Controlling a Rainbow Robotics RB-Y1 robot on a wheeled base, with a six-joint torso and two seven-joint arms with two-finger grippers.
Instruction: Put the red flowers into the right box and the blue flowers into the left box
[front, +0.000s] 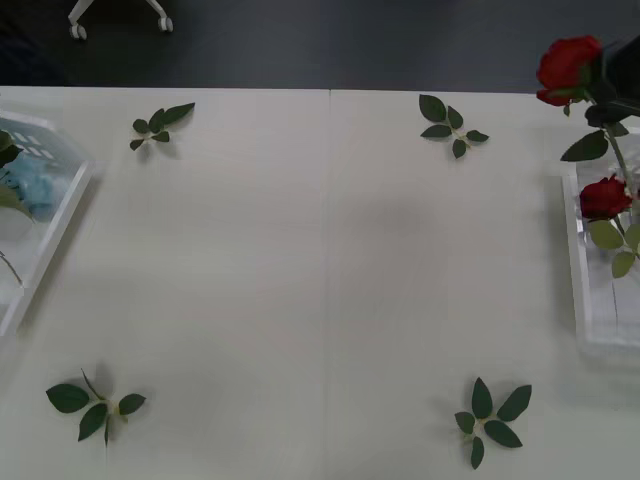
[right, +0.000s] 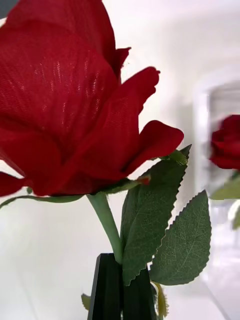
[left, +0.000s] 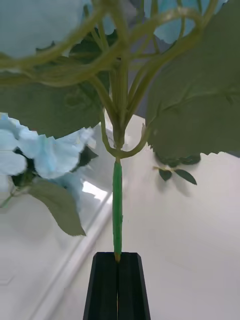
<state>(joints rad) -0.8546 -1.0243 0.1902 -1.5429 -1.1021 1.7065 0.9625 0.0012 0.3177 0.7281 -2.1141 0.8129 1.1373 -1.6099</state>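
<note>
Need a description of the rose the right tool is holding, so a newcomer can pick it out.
Start at the right box, the white basket at the table's right edge. Just beyond its far end, a red rose is held up by its stem in the black fingers of the right tool. Unlike the other red rose, lying inside the basket, it is raised.

Two red roses (front: 570, 65), four leaf sprigs (front: 160, 126), two baskets (front: 55, 215).

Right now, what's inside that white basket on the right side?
One red rose with green leaves lies in the right basket. The rest runs past the front view's edge, so more there can't be seen.
</note>
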